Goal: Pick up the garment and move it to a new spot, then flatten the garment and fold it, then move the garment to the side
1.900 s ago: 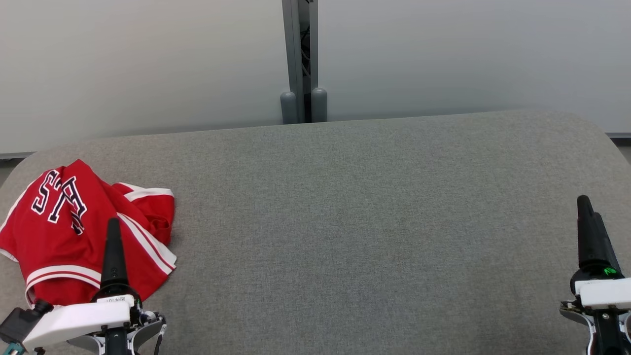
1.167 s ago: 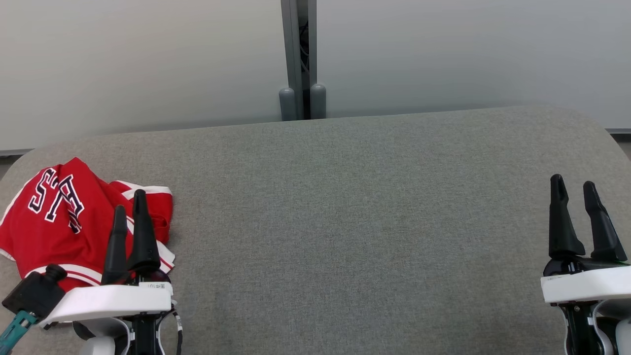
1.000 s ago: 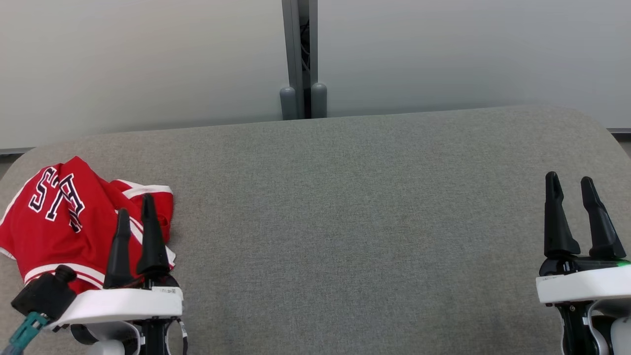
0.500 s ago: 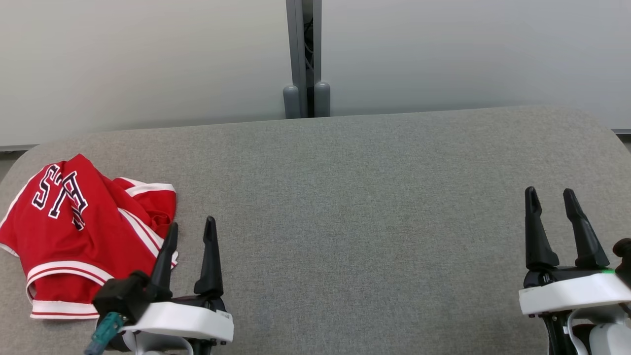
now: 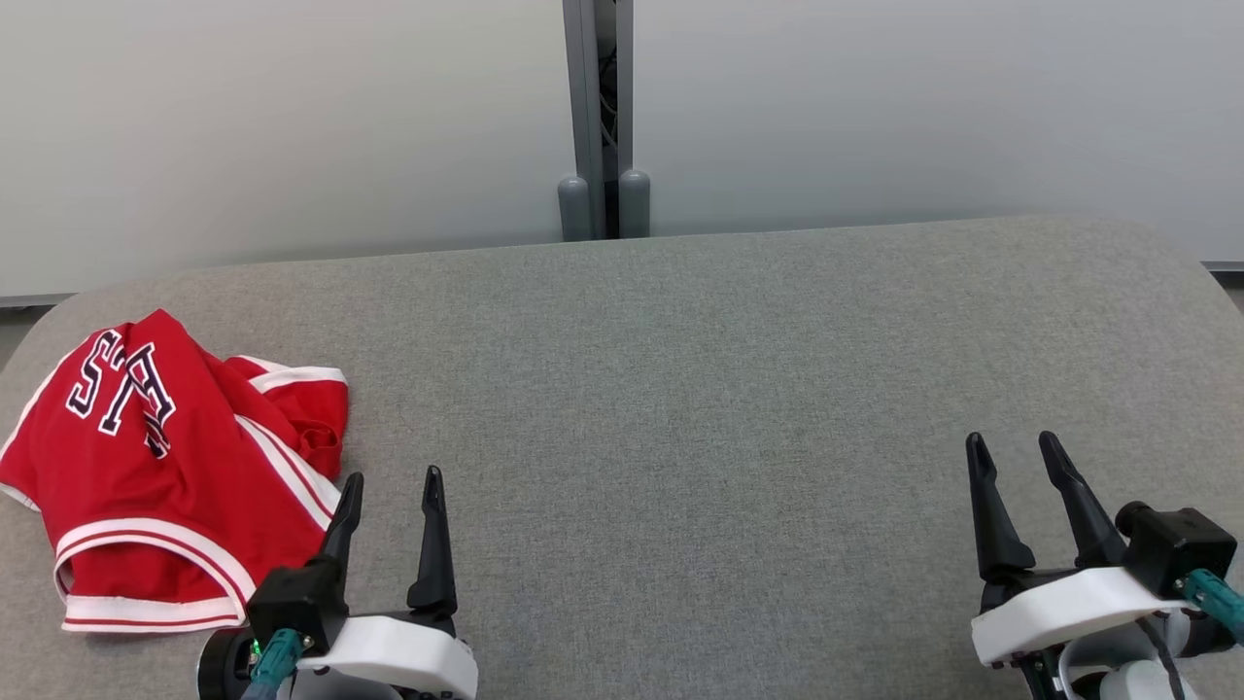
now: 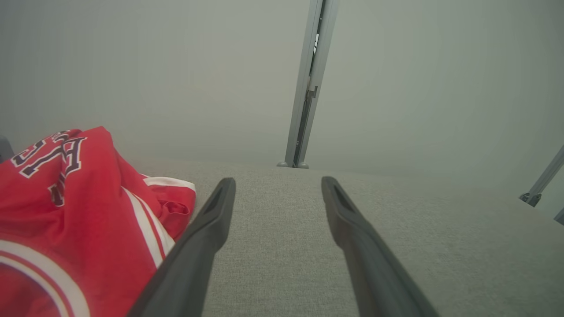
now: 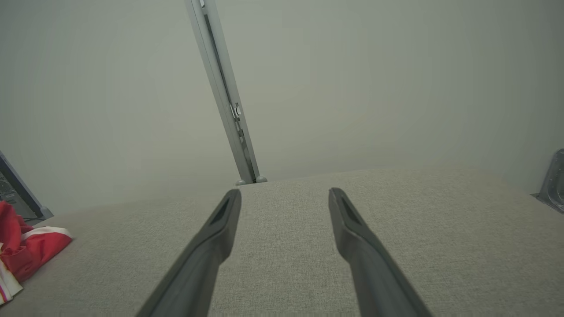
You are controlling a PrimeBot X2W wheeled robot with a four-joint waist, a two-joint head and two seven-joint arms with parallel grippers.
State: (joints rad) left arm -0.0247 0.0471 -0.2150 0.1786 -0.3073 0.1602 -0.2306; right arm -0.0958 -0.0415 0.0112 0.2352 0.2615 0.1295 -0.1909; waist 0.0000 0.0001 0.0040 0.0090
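Because the red jersey (image 5: 165, 467) lies crumpled on the left side of the grey padded table (image 5: 680, 389), closer to the near edge than the far one, I judge it soft, light and limp. It should sag and trail from any single pinch, and its sport cloth looks likely to slide. White stripes edge its hem, and dark letters show on its far-left fold.

A good hold would be the bunched, white-trimmed fold on its right side. Another would be the striped hem along its near edge, where doubled cloth gives something to bite.

My left claw (image 5: 394, 474) sits just right of the jersey, spread wide and holding nothing. In the wrist view it runs alongside the red cloth, and I cannot tell whether it brushes it. My right claw (image 5: 1009, 437) hangs well apart at the near right, also spread wide and empty, over bare table.
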